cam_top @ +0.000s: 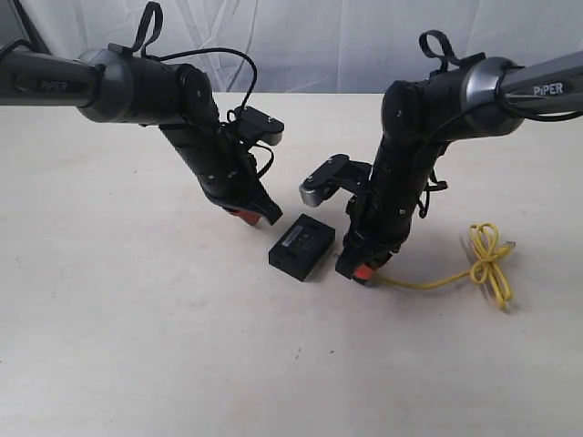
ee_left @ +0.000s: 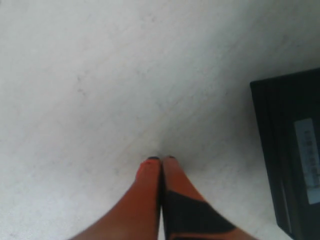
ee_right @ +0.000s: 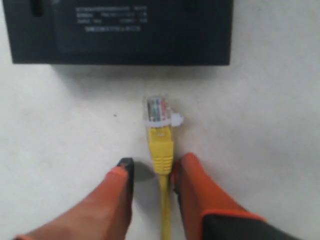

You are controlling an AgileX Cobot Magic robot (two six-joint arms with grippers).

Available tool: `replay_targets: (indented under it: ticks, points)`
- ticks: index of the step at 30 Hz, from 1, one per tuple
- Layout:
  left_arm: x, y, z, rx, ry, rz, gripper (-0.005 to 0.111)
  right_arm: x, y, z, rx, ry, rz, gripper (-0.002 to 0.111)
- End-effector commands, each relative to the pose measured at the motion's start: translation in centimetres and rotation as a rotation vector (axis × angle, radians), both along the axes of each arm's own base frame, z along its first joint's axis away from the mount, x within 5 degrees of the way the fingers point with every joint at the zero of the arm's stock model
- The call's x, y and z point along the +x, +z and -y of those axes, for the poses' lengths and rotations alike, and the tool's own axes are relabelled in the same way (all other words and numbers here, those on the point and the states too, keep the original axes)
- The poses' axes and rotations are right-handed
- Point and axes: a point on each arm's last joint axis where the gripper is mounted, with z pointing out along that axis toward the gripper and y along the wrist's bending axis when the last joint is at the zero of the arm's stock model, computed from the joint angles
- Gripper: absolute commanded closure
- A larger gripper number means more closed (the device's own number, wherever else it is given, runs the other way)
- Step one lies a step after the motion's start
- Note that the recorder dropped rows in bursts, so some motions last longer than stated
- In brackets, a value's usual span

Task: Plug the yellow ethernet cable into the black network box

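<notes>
While cable (ee_right: 162, 150) lies unplugged, box (ee_right: 120, 35) near, right gripper (ee_right: 156, 165) parted

Ext cam high, wide; wrist cams close, looking down; all share black network box (cam_top: 302, 246).

A pale cream table (cam_top: 127, 346) stands before wrinkled white cloth (cam_top: 310, 36).

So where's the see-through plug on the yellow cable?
In the right wrist view, the clear plug lies on the table just ahead of the open right gripper, pointing at the black network box but not touching it.
</notes>
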Motion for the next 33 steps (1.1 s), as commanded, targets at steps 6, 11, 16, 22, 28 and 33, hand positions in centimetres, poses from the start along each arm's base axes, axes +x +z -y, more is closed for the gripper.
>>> replay_targets:
  ticks: [6, 11, 16, 22, 28, 33]
  points:
    - [0.1, 0.1, 0.0, -0.004, 0.002, -0.001, 0.107, -0.1, 4.1, 0.2, 0.036, 0.013, 0.1, 0.051]
    - [0.1, 0.1, 0.0, -0.004, 0.001, -0.003, 0.107, 0.1, 6.3, 1.7, 0.105, -0.057, 0.149, 0.051]
    - [0.2, 0.1, 0.0, -0.006, -0.002, 0.013, 0.107, -1.1, 5.9, 3.9, 0.267, -0.153, 0.158, 0.065]
    - [0.2, 0.1, 0.0, -0.007, -0.001, 0.015, 0.107, -3.4, 5.8, 2.7, 0.383, 0.046, 0.2, 0.067]
    - [0.2, 0.1, 0.0, -0.007, -0.003, 0.016, 0.107, -3.2, 3.9, 2.7, 0.313, 0.1, 0.191, 0.067]
    - [0.2, 0.1, 0.0, -0.007, -0.003, 0.016, 0.107, -3.0, 2.4, 2.8, 0.281, 0.113, 0.171, 0.067]
